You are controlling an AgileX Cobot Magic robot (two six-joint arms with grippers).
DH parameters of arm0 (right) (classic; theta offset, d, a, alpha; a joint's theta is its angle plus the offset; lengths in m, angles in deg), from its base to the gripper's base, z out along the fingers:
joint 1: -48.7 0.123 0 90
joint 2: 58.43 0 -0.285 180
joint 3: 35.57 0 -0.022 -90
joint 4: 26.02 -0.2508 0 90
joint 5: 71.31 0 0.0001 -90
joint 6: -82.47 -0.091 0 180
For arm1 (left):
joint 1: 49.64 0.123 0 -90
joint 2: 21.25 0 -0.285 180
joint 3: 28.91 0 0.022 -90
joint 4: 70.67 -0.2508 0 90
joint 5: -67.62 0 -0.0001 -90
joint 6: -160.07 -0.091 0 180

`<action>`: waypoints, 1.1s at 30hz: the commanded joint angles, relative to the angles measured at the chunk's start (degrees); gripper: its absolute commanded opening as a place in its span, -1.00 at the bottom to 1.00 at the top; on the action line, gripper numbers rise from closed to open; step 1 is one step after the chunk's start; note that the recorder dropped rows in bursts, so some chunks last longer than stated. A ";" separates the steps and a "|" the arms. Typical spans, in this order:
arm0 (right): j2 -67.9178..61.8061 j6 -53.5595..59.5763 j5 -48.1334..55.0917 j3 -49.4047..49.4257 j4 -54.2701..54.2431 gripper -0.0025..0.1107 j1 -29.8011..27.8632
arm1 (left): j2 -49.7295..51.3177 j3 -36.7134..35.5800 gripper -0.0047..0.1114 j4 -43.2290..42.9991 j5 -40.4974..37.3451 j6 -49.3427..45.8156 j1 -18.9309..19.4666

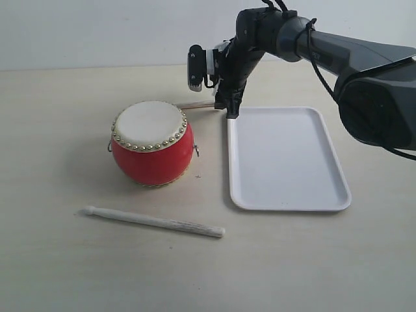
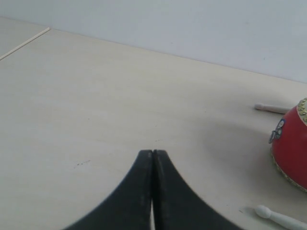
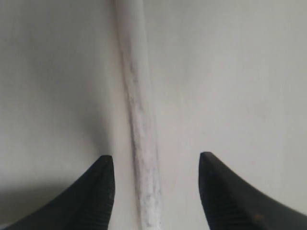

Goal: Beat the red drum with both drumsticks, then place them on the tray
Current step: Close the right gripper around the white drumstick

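The red drum (image 1: pixel 153 144) stands upright on the table, left of the white tray (image 1: pixel 286 159). One drumstick (image 1: pixel 155 221) lies flat in front of the drum. The other drumstick (image 1: pixel 194 105) lies behind the drum, partly hidden by it. My right gripper (image 1: pixel 232 112) reaches down at that stick's end, by the tray's far left corner. In the right wrist view it (image 3: pixel 156 157) is open, with the stick (image 3: pixel 139 120) on the table between its fingers, untouched. My left gripper (image 2: pixel 153 151) is shut and empty, well above the table left of the drum (image 2: pixel 291 148); it is out of the exterior view.
The left wrist view shows the near drumstick's rounded tip (image 2: pixel 268 213) and the far stick's end (image 2: pixel 270 109) on either side of the drum. The right arm (image 1: pixel 338 52) stretches over the tray's far right corner. A wall runs behind the table.
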 commanded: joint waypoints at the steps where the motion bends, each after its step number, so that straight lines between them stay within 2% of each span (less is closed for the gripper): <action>1: -0.29 0.24 -0.64 -0.37 1.34 -0.05 -0.19 | -0.30 -0.21 -0.92 -0.04 0.38 0.26 0.07; 23: -1.49 5.62 -0.76 -0.37 1.34 -0.05 -0.19 | -0.30 -0.21 -0.92 -0.04 0.38 0.26 0.07; 33: -3.55 6.79 -0.30 -0.37 1.34 -0.20 -0.19 | -0.30 -0.21 -0.92 -0.04 0.38 0.26 0.07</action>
